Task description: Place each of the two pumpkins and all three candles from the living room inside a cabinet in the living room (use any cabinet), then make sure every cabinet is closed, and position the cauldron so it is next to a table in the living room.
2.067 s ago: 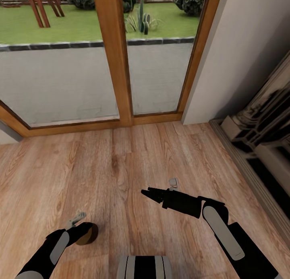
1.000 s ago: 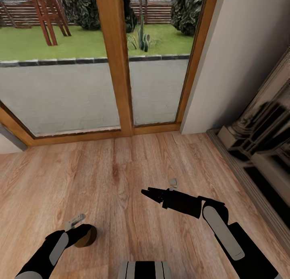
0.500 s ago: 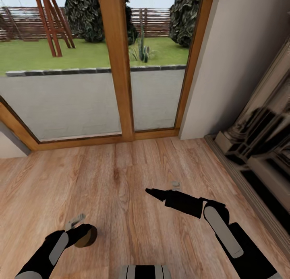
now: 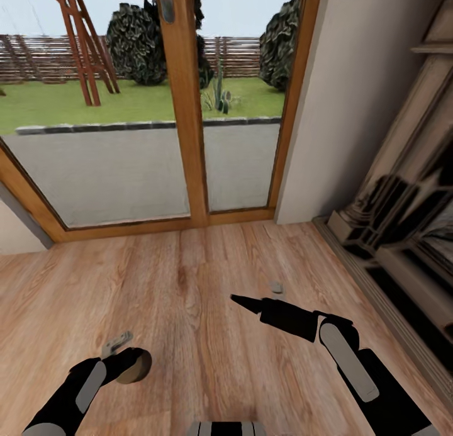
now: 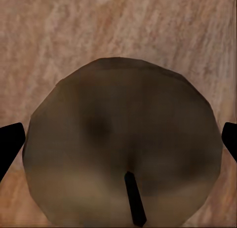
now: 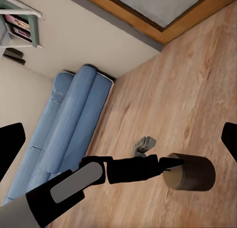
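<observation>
A squat brown candle (image 4: pixel 135 367) with a dark wick is held low over the wooden floor in my left gripper (image 4: pixel 129 360), which is shut on it. In the left wrist view the candle's round top (image 5: pixel 118 139) spans the gap between the two fingertips (image 5: pixel 10 144). The right wrist view shows the same candle (image 6: pixel 190 172) at the end of my left arm. My right gripper (image 4: pixel 242 302) hovers over bare floor to the right, open and holding nothing. The cabinet, pumpkins and cauldron are out of view.
A wood-framed glass door (image 4: pixel 182 109) looks onto a patio and garden straight ahead. A white wall corner (image 4: pixel 340 96) and a pale stone fireplace surround (image 4: pixel 402 228) stand at the right. A blue sofa (image 6: pixel 69 129) lies along the wall behind my left arm.
The head view has tilted upward, so the door, garden and sky show more. Both arms keep about the same pose, and the candle stays in the left gripper.
</observation>
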